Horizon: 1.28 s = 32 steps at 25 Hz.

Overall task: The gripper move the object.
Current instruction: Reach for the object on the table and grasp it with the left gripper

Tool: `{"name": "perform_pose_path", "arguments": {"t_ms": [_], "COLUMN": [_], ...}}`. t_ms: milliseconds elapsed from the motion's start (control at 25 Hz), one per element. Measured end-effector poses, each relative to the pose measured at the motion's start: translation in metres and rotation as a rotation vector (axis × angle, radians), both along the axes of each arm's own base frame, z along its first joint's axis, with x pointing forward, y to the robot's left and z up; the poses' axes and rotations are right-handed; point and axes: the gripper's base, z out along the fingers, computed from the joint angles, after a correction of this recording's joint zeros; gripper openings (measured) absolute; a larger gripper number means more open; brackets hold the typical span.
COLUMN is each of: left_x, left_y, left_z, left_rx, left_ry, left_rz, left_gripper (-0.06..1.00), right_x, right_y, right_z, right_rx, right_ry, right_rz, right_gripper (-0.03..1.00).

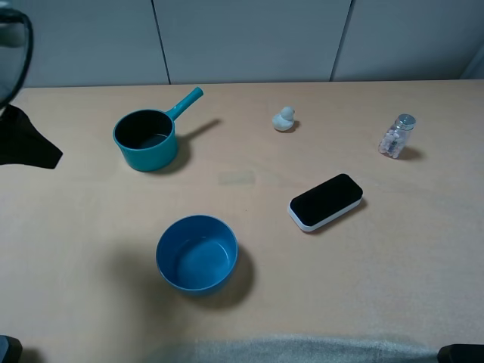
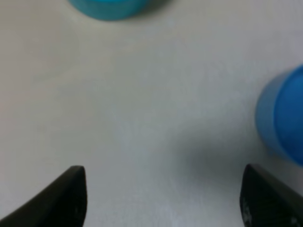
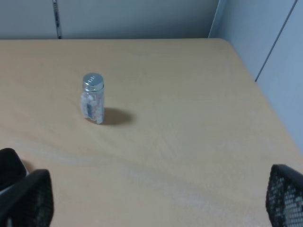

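The blue bowl (image 1: pixel 197 253) stands upright and empty on the tan table, front of centre. In the left wrist view it shows at the edge (image 2: pixel 283 118), off to one side of the fingers. My left gripper (image 2: pixel 161 201) is open and empty, held above bare table, apart from the bowl. Only a black part of the left arm (image 1: pixel 26 144) shows at the left edge of the exterior view. My right gripper (image 3: pixel 158 201) is open and empty, far from the bowl, over the table's right side.
A teal saucepan (image 1: pixel 146 138) with a long handle stands behind the bowl, also in the left wrist view (image 2: pixel 111 7). A small pale duck figure (image 1: pixel 284 119), a black-and-white flat device (image 1: pixel 326 201) and a glass jar (image 1: pixel 396 136) (image 3: pixel 93 98) lie to the right.
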Motion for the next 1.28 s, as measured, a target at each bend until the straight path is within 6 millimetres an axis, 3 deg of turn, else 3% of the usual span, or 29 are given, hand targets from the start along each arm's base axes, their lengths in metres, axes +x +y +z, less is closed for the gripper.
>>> {"name": "perform_pose_path", "arguments": {"t_ms": [200,440,920,1120,1280], "left_x": [0.011,0.021,0.036,0.036,0.036], "left_y": [-0.024,-0.070,-0.150,-0.171,-0.175], "left_z": [-0.026,-0.059,-0.076,-0.094,-0.111], "left_rx": [0.083,0.132,0.154,0.175,0.202], "left_ry": [0.107,0.189,0.184,0.211,0.254], "left_rz": [-0.140,-0.298,-0.462,-0.493,-0.499], "left_gripper": [0.74,0.74,0.74,0.74,0.74], "right_x": [0.000,0.000,0.000,0.000,0.000], "right_y": [0.000,0.000,0.000,0.000,0.000], "right_z": [0.000,0.000,0.000,0.000,0.000], "right_rx": [0.000,0.000,0.000,0.000,0.000], "right_ry": [0.000,0.000,0.000,0.000,0.000], "right_rz": [0.000,0.000,0.000,0.000,0.000], "right_gripper": [0.68,0.68,0.68,0.68,0.68]}}
